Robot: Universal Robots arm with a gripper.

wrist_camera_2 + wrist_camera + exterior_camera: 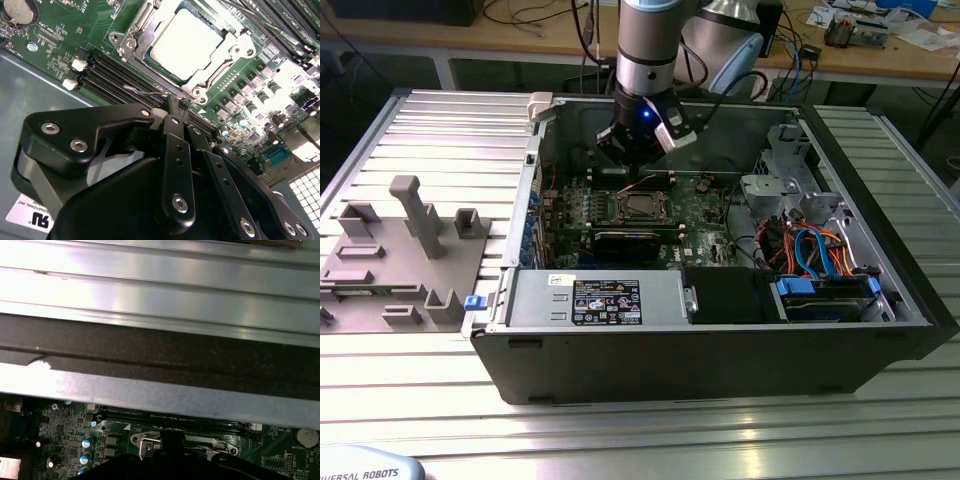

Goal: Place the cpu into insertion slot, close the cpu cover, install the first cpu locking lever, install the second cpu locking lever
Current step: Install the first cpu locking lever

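The fingers (pixel 172 107) stand pressed together in the second wrist view, their tips at a thin wire lever (pixel 145 92) that runs along the near edge of the socket — whether they pinch it or only touch it I cannot tell. The gripper (pixel 176 106) hangs low over the green circuit board (pixel 65 35), just beside the socket.

The cpu (pixel 187 42) lies flat in the insertion slot (pixel 150 22), its silvery-grey top showing through the window of the cpu cover (pixel 227 42), which lies down over it. In the exterior view the socket sits mid-board, inside the open computer case (pixel 720 340).

The lever looks like stiff, springy steel wire: light, slippery, likely to snap back if it slips, so it is best caught near its bent free end. The cpu is rigid but fragile underneath, and would be held by its edges.

The arm (pixel 650 40) comes down nearly upright from the far side of the case, wrist pointed straight at the board.
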